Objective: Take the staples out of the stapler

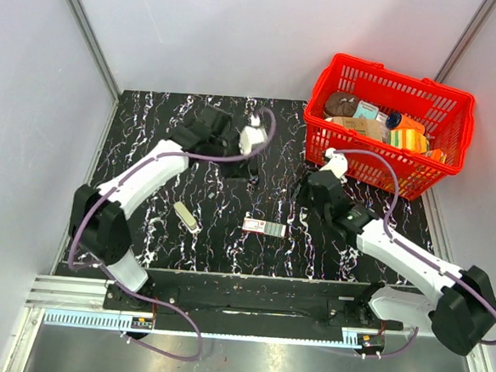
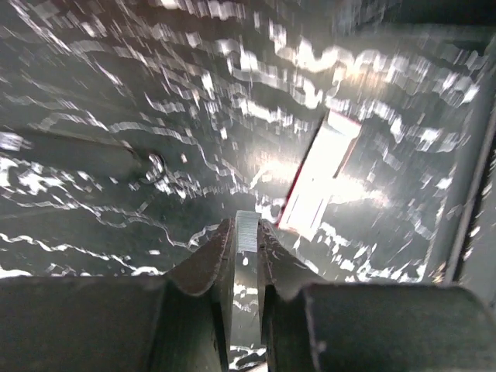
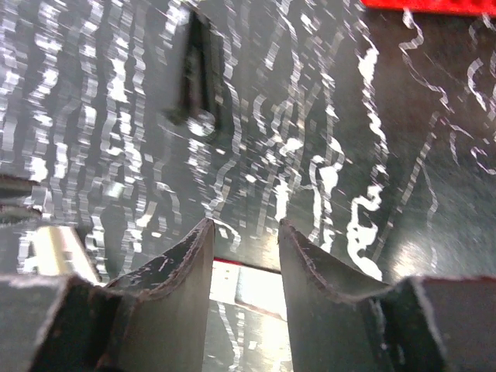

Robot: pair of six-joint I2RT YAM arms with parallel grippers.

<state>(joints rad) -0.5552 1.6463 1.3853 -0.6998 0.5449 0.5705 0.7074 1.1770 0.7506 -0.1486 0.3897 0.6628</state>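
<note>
Nearest the arm bases, we find a pale oblong object (image 1: 186, 216) and a small red-and-white box (image 1: 265, 228) lying apart on the black marbled table (image 1: 142, 115). Farther out, the right gripper (image 3: 244, 226) hangs with its jaws parted, grasping nothing. The left gripper (image 2: 246, 230) is clenched on a thin silver staple strip (image 2: 246, 221). A dark elongated body, seemingly the stapler (image 3: 194, 70), lies flat on the table beyond. A red basket (image 1: 392, 70) of goods stands at the far right.
</note>
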